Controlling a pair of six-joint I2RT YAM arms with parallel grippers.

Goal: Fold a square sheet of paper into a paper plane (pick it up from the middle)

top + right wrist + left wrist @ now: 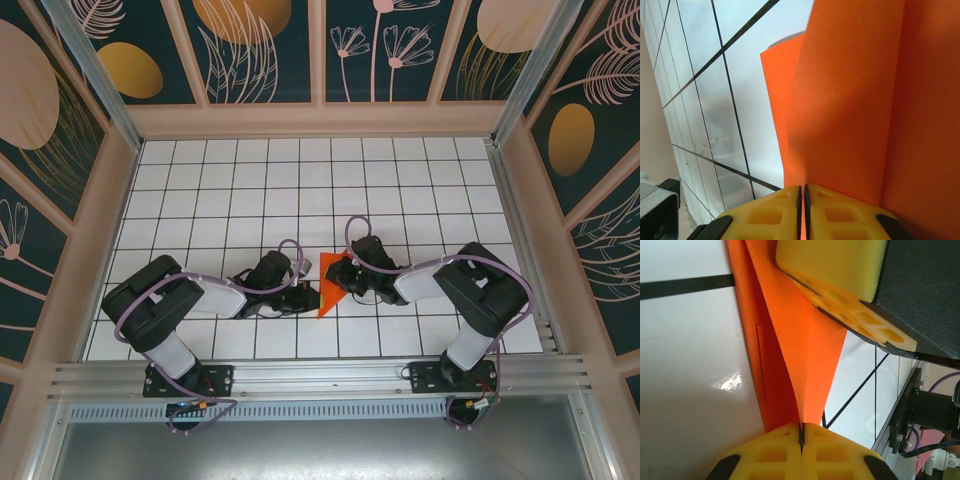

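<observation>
Jaws of the left gripper [801, 439] are pressed together on an edge of the folded orange square sheet of paper [805, 355], which runs straight into their seam. The right gripper [802, 200] is clamped on the paper too, orange showing in its slit. The left wrist view catches the right gripper's yellow fingers [840, 275] against the sheet's far part. From above, both grippers meet mid-bench [300, 180], their bodies covering much of the orange triangle. Both wrist views crop the sheet, and its creases are hard to read.
</observation>
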